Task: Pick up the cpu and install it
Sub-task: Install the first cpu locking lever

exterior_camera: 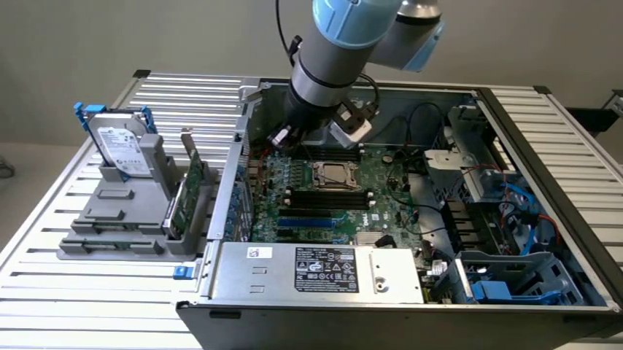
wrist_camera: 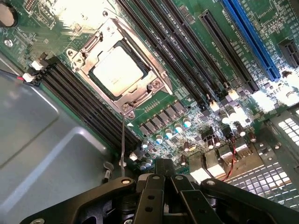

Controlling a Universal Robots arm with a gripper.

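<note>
Gripper [wrist_camera: 164, 165] is clenched tight, grasping nothing. Ahead of it, well apart, the cpu [wrist_camera: 117, 70] sits inside the motherboard socket [wrist_camera: 90, 47].

Looking in, the cpu [wrist_camera: 117, 70] is a small, flat, square chip with a pale silvery top that glares under the light. It lies level and face up, seated in the socket [wrist_camera: 154, 86], whose metal frame sits around its edges. The socket is on the green motherboard [wrist_camera: 150, 101], near its middle, between rows of long black memory slots [wrist_camera: 79, 102].
</note>
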